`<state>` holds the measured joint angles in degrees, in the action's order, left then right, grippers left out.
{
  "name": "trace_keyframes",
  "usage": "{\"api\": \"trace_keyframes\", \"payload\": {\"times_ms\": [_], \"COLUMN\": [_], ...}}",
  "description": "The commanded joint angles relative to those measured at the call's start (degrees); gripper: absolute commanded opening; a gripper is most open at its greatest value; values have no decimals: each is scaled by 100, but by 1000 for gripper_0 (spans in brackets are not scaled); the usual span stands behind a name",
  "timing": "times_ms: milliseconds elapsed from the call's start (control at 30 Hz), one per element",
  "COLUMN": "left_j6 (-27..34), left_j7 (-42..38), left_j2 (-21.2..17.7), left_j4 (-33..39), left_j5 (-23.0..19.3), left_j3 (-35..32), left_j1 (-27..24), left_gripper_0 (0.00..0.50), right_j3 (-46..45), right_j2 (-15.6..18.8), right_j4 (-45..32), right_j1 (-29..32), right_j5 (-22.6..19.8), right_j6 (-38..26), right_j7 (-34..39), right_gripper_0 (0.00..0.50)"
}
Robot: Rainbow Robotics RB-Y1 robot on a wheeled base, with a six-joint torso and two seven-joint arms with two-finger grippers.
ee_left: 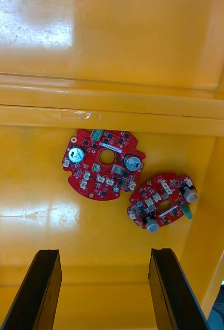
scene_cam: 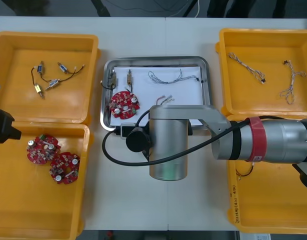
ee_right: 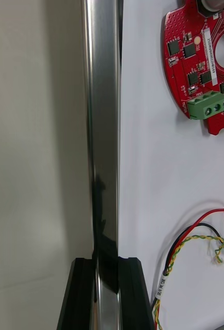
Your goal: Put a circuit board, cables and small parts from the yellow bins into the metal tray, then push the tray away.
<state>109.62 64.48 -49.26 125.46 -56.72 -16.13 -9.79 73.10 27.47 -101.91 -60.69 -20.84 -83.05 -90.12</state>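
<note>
The metal tray (scene_cam: 207,80), white inside, lies at the table's far middle. It holds a round red circuit board (scene_cam: 124,104), two small metal parts (scene_cam: 129,76), a blue and white cable (scene_cam: 173,76) and a red and yellow cable (scene_cam: 163,99). My right arm (scene_cam: 253,140) reaches in from the right, its wrist over the tray's near rim. In the right wrist view my right gripper (ee_right: 105,289) is shut on the shiny tray rim (ee_right: 104,129), with the board (ee_right: 204,56) and the red and yellow cable (ee_right: 199,242) inside. My left gripper (ee_left: 105,252) hangs open above the near left bin.
Two red circuit boards (ee_left: 102,164) (ee_left: 162,202) lie in the near left yellow bin (scene_cam: 23,200). The far left bin (scene_cam: 46,39) holds black cables with small metal parts. Thin cables lie in the far right bin (scene_cam: 263,37). The near right bin (scene_cam: 273,200) sits under my right arm.
</note>
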Motion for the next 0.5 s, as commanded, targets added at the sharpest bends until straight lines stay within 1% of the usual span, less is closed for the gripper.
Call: {"api": "trace_keyframes", "payload": {"times_ms": [33, 300, 500], "left_j6": [38, 38, 38], "left_j7": [381, 381, 381], "left_j2": [-260, -260, -260], "left_j4": [154, 154, 154], "left_j5": [-41, -41, -41], "left_j3": [-189, -189, -189], "left_j1": [127, 127, 127], "left_gripper_0": [500, 500, 500], "right_j3": [47, 47, 64], "right_j2": [65, 65, 65], "right_j4": [92, 444, 602], "right_j1": [-408, -804, -927], "right_j5": [-17, -483, -536], "right_j6": [88, 184, 290], "right_j7": [275, 231, 187], "right_gripper_0": [0, 0, 0]}}
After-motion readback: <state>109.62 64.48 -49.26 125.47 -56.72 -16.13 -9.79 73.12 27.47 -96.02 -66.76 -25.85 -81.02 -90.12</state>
